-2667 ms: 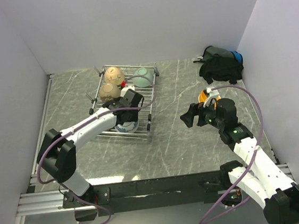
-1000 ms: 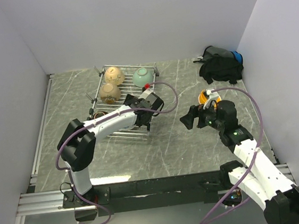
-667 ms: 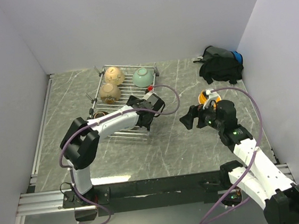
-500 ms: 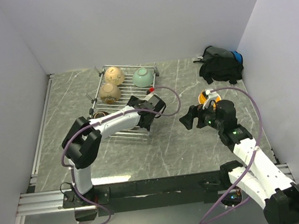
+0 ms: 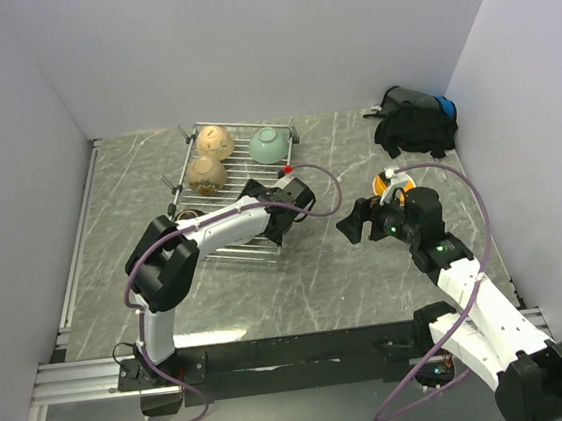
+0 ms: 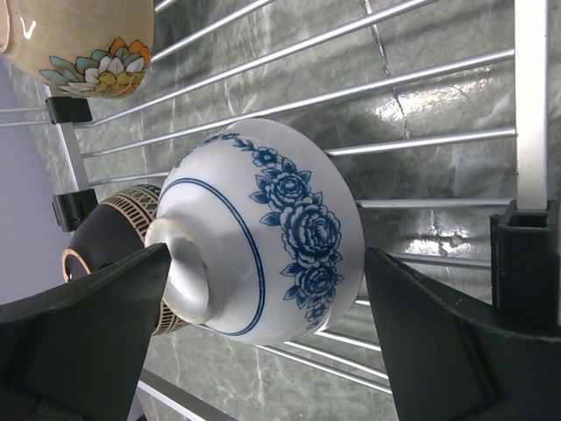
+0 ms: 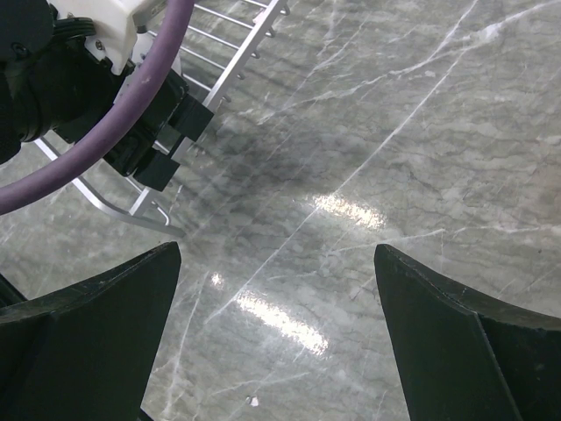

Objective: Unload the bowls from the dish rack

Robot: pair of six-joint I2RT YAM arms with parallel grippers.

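The table (image 5: 327, 266) carries the rack (image 5: 241, 164) at far left of centre, and the left arm reaches across the rack's near right corner, so it is much the nearer arm to anything left in it. The right arm stands well apart on the right. A bag (image 5: 413, 126) lies in the far right corner, out of the way. Two tan bowls (image 5: 215, 137) and a green bowl (image 5: 268, 144) sit at the rack's far end. An orange bowl (image 5: 387, 181) is on the table just behind the right gripper (image 7: 280, 333), whose jaws are spread wide over bare table, holding nothing. The left gripper (image 6: 263, 298) is also spread wide, and the white-and-blue bowl (image 6: 272, 228) lies right between its fingers on the rack wires, tipped over with its foot ring turned toward the left-hand finger. Whether either finger touches the bowl I cannot tell. The move seems to need only a squeeze and a lift. A dark bowl (image 6: 114, 237) crowds that same left finger, just beside the foot ring, and the rack's black corner post (image 6: 524, 254) sits close by the other finger.
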